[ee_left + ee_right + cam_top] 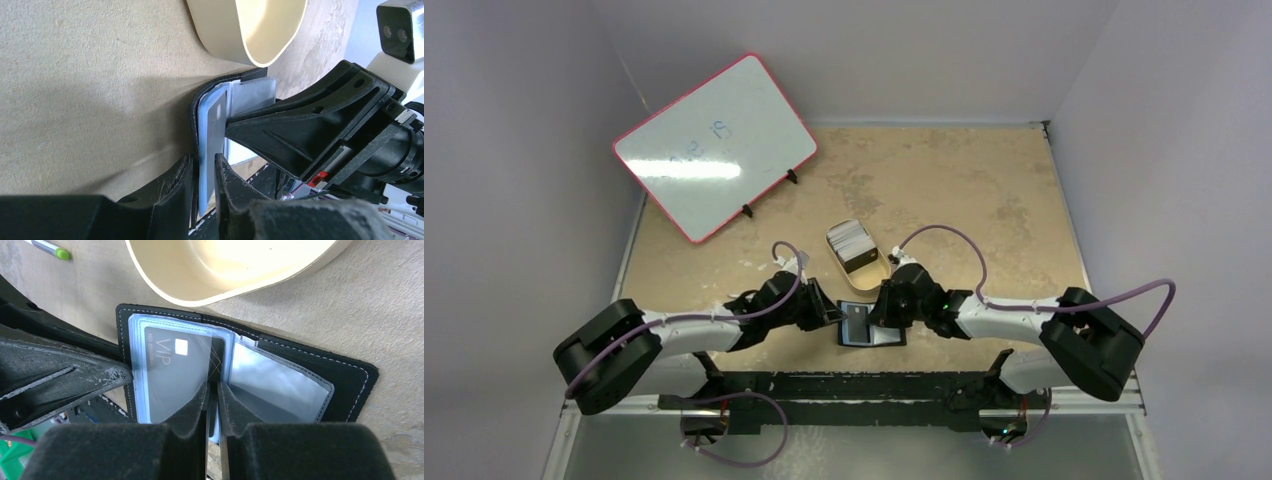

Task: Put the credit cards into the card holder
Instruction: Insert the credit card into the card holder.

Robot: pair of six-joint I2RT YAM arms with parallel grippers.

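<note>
Open on the worktop (pixel 984 200) between the two arms, just in front of a cream tin (pixel 225 270): the card holder (pixel 345 375), black outside, with clear bluish sleeves inside. Gripped at its left leaf by the left hand (pixel 202 160), fingers pressed close on cover and sleeves together, pinning that side. Nearly pressed together as well, the right hand (pixel 212 387), pinching the near edge of a dark card (pixel 170 370) marked VIP, right at the spine. Cannot tell whether a sleeve edge is caught in the same pinch. Looks mostly sheathed, with only a narrow strip on the spine side showing bare. Long axis of that card in line with the right fingers, pointing away toward the tin. Judging from this, probably a short sideways push away from the spine and toward the left hand to finish seating it. So the right arm's job, with the left merely bracing. Waiting in the tin, seen from above, the other credit cards (pixel 848 237), a pale stack, roughly as near to one hand as to the other. Beyond the tin's left side, a pen (pixel 47 247) with a green tip
</note>
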